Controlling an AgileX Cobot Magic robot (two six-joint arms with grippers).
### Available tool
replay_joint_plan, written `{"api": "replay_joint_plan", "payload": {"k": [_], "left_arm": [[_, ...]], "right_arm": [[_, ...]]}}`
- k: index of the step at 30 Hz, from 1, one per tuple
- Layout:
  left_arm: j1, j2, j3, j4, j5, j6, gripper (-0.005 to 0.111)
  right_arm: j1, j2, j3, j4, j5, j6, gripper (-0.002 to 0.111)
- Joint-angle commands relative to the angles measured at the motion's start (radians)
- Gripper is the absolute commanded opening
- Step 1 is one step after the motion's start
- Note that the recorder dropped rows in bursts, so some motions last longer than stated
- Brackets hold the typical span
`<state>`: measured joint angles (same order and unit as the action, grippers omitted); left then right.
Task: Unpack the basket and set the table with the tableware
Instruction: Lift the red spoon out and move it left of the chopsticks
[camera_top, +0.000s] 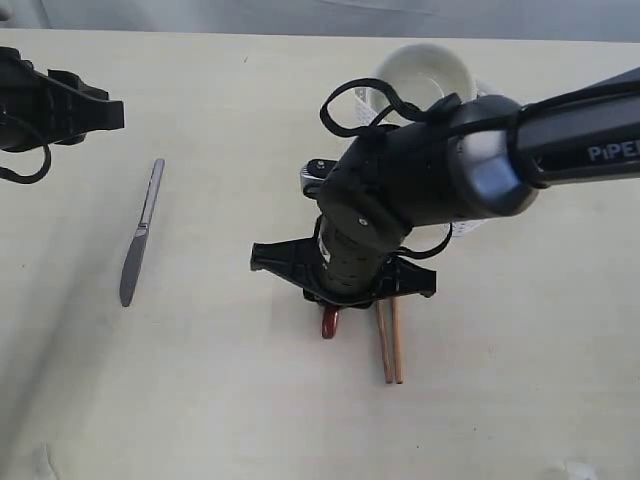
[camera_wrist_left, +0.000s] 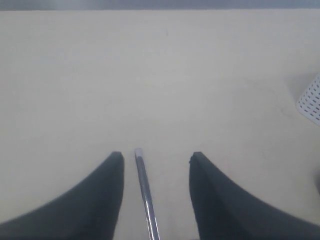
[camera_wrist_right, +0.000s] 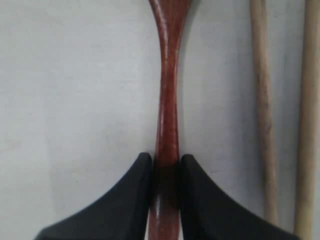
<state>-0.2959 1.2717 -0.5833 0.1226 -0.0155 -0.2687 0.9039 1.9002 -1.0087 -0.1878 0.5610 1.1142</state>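
My right gripper (camera_wrist_right: 166, 157) is shut on the handle of the reddish-brown wooden spoon (camera_wrist_right: 168, 90). In the exterior view only the spoon's end (camera_top: 329, 322) shows below the right arm, low over the table (camera_top: 200, 400). Two wooden chopsticks (camera_top: 390, 345) lie side by side just right of the spoon (camera_wrist_right: 262, 100). The steel knife (camera_top: 140, 235) lies on the table at the left. Its handle (camera_wrist_left: 146, 195) lies well below the fingers of my part-open left gripper (camera_wrist_left: 156, 156). The white bowl (camera_top: 425, 72) stands at the back. The basket (camera_wrist_left: 311, 102) is mostly hidden behind the right arm.
The right arm (camera_top: 430, 175) crosses from the right edge to the centre and covers most of the basket (camera_top: 366, 100). The left gripper (camera_top: 100, 112) hangs at the far left, behind the knife.
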Motion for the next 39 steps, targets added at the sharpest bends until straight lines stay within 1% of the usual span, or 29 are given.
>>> {"api": "replay_joint_plan", "payload": {"k": [1, 16, 19, 21, 24, 27, 29, 31, 32, 35, 37, 38, 39], "left_arm": [[0.005, -0.008, 0.006, 0.004, -0.003, 0.003, 0.041], [0.005, -0.008, 0.006, 0.004, -0.003, 0.003, 0.041], [0.005, -0.008, 0.006, 0.004, -0.003, 0.003, 0.041], [0.005, -0.008, 0.006, 0.004, -0.003, 0.003, 0.041], [0.005, -0.008, 0.006, 0.004, -0.003, 0.003, 0.041], [0.005, -0.008, 0.006, 0.004, -0.003, 0.003, 0.041], [0.005, -0.008, 0.006, 0.004, -0.003, 0.003, 0.041], [0.005, -0.008, 0.006, 0.004, -0.003, 0.003, 0.041], [0.005, -0.008, 0.006, 0.004, -0.003, 0.003, 0.041], [0.005, -0.008, 0.006, 0.004, -0.003, 0.003, 0.041], [0.005, -0.008, 0.006, 0.004, -0.003, 0.003, 0.041], [0.005, -0.008, 0.006, 0.004, -0.003, 0.003, 0.041], [0.005, -0.008, 0.006, 0.004, -0.003, 0.003, 0.041]], "right_arm": [[-0.007, 0.002, -0.002, 0.004, -0.007, -0.008, 0.000], [-0.007, 0.002, -0.002, 0.004, -0.007, -0.023, 0.000], [-0.007, 0.000, -0.002, 0.004, -0.007, -0.069, 0.000], [-0.007, -0.016, -0.002, 0.004, -0.004, -0.151, 0.000], [-0.007, -0.051, -0.035, -0.003, 0.095, -0.314, 0.000], [-0.007, -0.075, -0.109, -0.038, 0.315, -0.535, 0.000], [-0.007, -0.081, -0.167, -0.089, 0.454, -0.717, 0.000], [-0.007, -0.081, -0.216, -0.131, 0.544, -0.926, 0.000], [-0.007, -0.081, -0.237, -0.155, 0.569, -1.038, 0.000], [-0.007, -0.081, -0.278, -0.237, 0.567, -1.385, 0.000], [-0.007, -0.081, -0.285, -0.314, 0.534, -1.623, 0.000], [-0.007, -0.080, -0.285, -0.386, 0.480, -1.857, 0.000], [-0.007, -0.078, -0.283, -0.411, 0.450, -1.939, 0.000]]}}
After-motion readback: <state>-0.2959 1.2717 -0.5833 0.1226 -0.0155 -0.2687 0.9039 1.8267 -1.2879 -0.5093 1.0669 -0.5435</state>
